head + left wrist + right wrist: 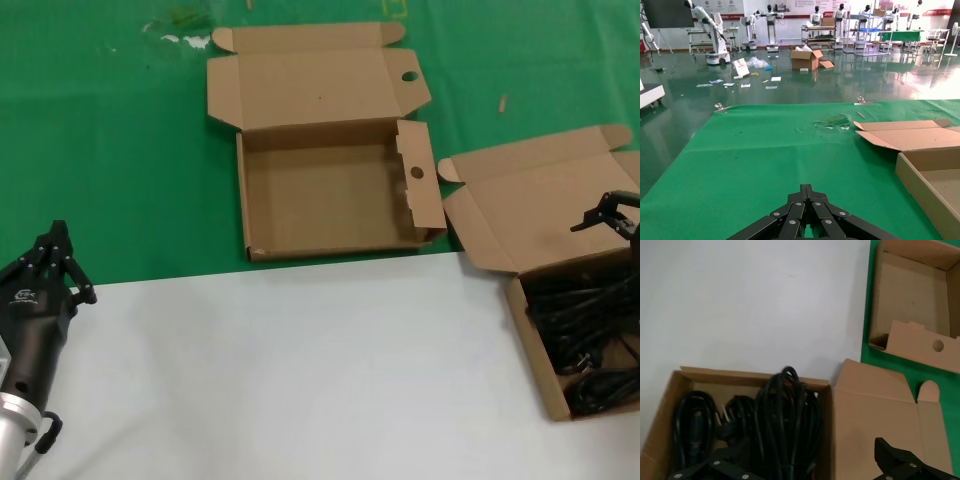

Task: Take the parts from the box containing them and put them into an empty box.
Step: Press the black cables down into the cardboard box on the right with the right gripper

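Parts (590, 335): black cable bundles, coiled, contained in the narrow box (530, 330) at the tabletop's (300, 370) right edge. Right end effector (610, 213): poised above that box's raised lid, fingers spread apart, nothing held. Left end effector (55, 255): parked at the near left, fingers closed together, empty. Empty box (330, 190): seated on green cloth (100, 150), lid open.

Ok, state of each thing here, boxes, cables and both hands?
Empty box: lid open, nothing inside.
Box containing them: lid open, holds cable bundles.
Parts: coiled, lying in their box, none lifted.
Right hand: open, above the cables.
Left hand: shut, idle at the table's near left.
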